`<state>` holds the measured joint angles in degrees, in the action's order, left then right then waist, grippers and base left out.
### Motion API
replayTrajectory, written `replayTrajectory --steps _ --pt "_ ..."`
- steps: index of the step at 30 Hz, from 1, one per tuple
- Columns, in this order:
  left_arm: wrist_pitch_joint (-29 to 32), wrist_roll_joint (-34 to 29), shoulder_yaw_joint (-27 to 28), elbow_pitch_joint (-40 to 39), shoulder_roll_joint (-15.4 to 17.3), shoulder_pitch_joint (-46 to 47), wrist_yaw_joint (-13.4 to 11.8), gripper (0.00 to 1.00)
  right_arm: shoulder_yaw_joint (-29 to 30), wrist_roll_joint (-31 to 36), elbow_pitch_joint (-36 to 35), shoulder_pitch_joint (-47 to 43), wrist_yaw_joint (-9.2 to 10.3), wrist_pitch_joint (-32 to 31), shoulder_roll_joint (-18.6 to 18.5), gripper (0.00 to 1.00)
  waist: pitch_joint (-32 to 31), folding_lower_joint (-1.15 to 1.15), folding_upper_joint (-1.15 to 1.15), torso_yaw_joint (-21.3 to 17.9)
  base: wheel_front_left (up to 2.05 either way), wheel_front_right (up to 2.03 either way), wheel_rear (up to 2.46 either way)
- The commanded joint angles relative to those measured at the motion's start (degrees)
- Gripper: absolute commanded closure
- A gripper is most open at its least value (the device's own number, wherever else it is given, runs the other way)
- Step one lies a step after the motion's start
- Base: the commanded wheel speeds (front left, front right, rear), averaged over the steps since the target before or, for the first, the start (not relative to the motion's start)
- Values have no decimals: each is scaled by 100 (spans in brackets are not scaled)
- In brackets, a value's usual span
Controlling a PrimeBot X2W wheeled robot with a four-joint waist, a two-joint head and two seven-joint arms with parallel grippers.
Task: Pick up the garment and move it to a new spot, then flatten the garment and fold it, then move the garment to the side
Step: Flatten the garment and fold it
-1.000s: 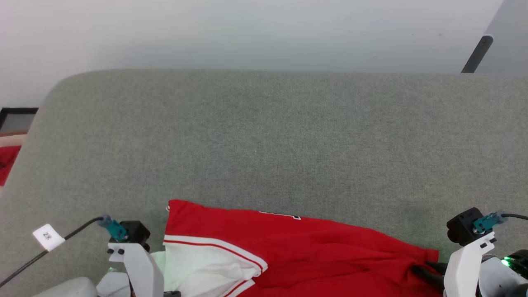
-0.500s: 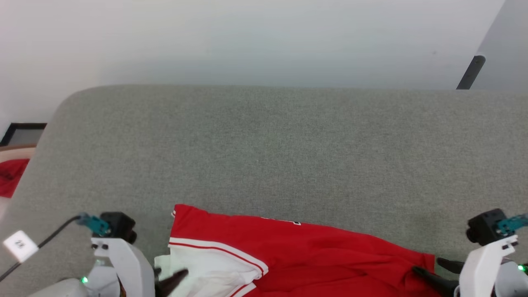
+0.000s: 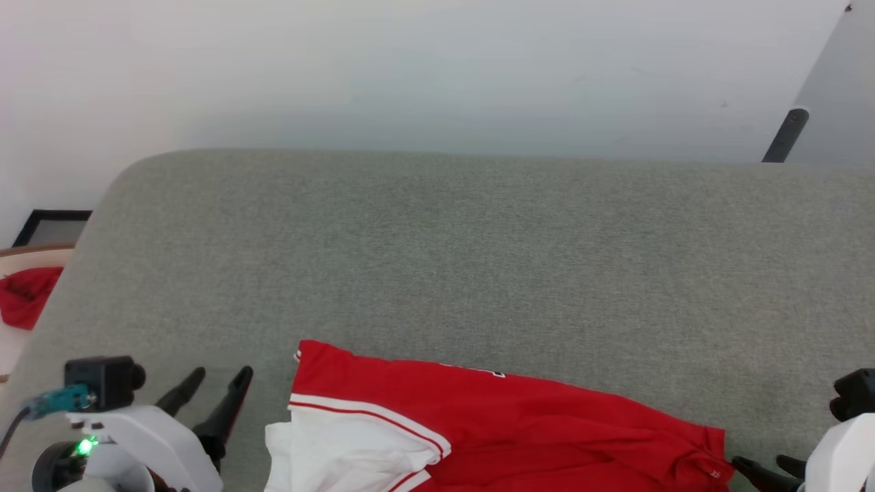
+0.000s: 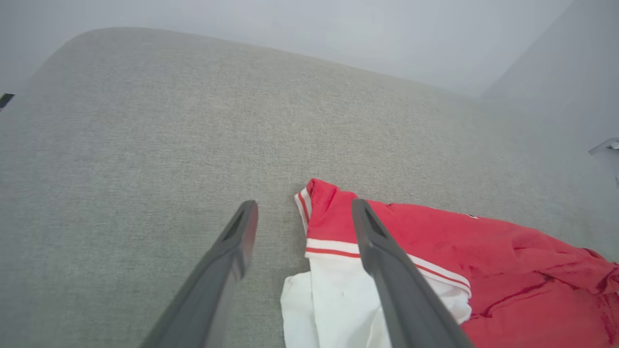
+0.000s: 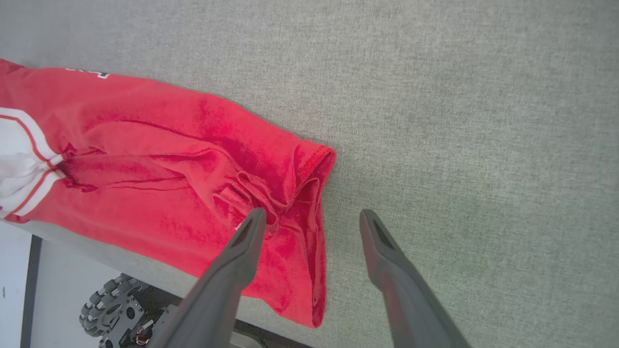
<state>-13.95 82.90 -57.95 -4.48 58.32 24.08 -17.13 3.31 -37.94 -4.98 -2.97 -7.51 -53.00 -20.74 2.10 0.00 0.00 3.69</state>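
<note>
1. Head view: the garment (image 3: 519, 437) is lying in a long, folded strip along the near edge of the grey padded surface (image 3: 437, 260). Its white sleeve (image 3: 335, 444) is pointing toward the robot's left and its red hem (image 3: 704, 454) toward the right. The left gripper (image 3: 222, 373) is hovering just beside the sleeve end, jaws spread wide and gripping nothing. The right gripper (image 3: 760, 465) is showing its fingertips beside the hem corner, parted and empty. A small red cloth (image 3: 24, 297) is sitting well apart, off the surface's left end.
2. Left wrist view: the left gripper's jaws are standing wide apart over the grey fabric. The garment's striped-trim corner is lying between them, just beyond their tips. The jaw at this view's right is crossing in front of the sleeve, and I cannot tell whether it is touching the cloth. Nothing is being held.
3. Right wrist view: the right gripper's jaws are spread wide, with the hem's edge lying between them. The jaw at this view's left is pointing at the crumpled hem, and the other is hanging over bare grey fabric. The garment is lying just inside the surface's near edge, with a wheel (image 5: 104, 309) of the robot's base beyond it. Nothing is being gripped.
</note>
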Motion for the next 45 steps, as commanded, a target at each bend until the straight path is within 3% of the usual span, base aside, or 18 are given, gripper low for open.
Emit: replayTrajectory --steps 1,5,12,15,20,25,26,27,28,36,45 --pt "-76 -122 132 78 -54 -162 54 0 101 78 36 -62 5 -64 49 0 -8 0 0 52 0 0 0" --pt "-120 -787 902 304 -307 -576 132 0 266 149 131 -88 5 -262 206 0 -9 0 0 167 0 0 0" --pt "-119 -2304 2796 398 -1122 -1768 334 0 314 315 362 -63 5 -501 344 0 2 0 0 374 0 0 0" --pt "-111 -2695 3232 391 -1376 -2099 438 0 265 356 464 -24 5 -546 368 0 5 0 0 429 0 0 0" --pt "-112 -3440 4239 370 -2100 -2715 774 0 86 372 808 136 5 -493 338 0 14 0 0 563 0 0 0" --pt "-113 -3890 4875 407 -2722 -3040 1134 0 -140 258 1240 279 5 -464 292 0 61 0 0 678 0 0 0" --pt "-113 -3963 4975 431 -2823 -3070 1179 0 -151 208 1349 312 5 -462 295 44 73 0 0 704 0 0 0" --pt "-113 -4031 5064 434 -2911 -3088 1234 0 -195 163 1420 343 5 -448 290 76 86 0 0 725 0 0 0" --pt "-113 -4097 5152 433 -3010 -3101 1293 0 -205 125 1505 373 5 -405 290 100 100 0 0 746 0 0 0" --pt "-113 -4546 5677 462 -3558 -3176 1677 0 -182 -76 1954 616 6 -171 267 100 165 0 0 809 0 0 0" --pt "-113 -4750 5961 454 -3867 -3271 1967 0 39 -142 2289 829 13 146 50 100 134 0 0 701 0 0 0"
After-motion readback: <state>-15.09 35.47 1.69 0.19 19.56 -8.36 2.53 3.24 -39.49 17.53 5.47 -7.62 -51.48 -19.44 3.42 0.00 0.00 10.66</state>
